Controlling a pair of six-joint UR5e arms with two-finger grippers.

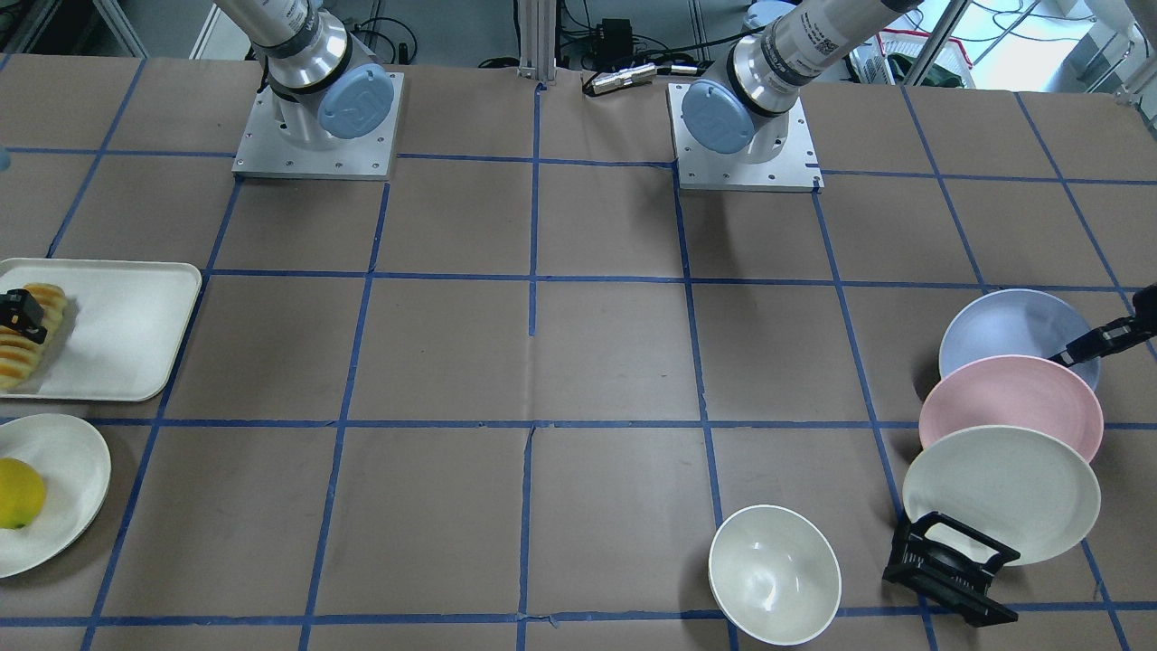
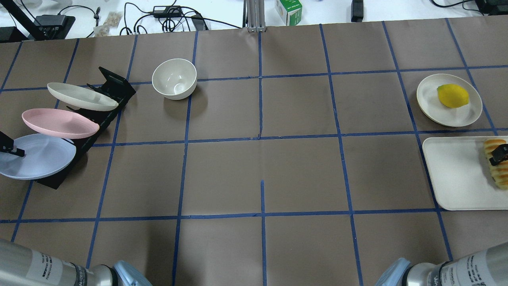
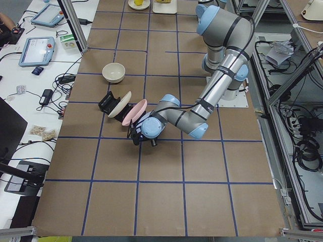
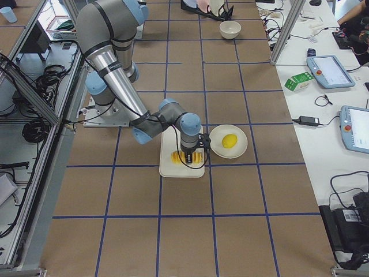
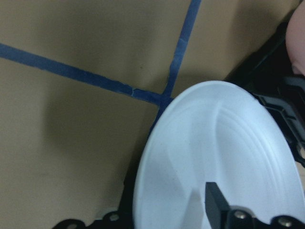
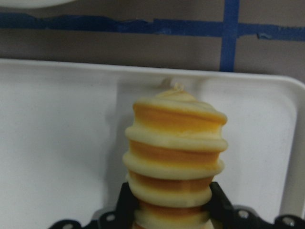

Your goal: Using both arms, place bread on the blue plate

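Right gripper (image 6: 170, 208) is closing on the bread (image 6: 174, 148), one black finger at each side of the loaf, which lies on the white tray (image 6: 57, 143) at the robot's right end of the table. Blue plate (image 5: 228, 152) leans tilted in the black rack (image 2: 119, 89) at the left end, just beside the pink plate (image 2: 59, 123). Left gripper (image 1: 1085, 348) is at its rim with one finger (image 5: 215, 210) over the plate's face; cannot tell whether it clamps the rim

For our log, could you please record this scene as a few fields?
bread: lying on the white tray
blue plate: standing tilted in the black rack, next to the pink plate
right gripper: closing on the bread
left gripper: at the blue plate's rim; grip unclear
progress: bread not yet on plate
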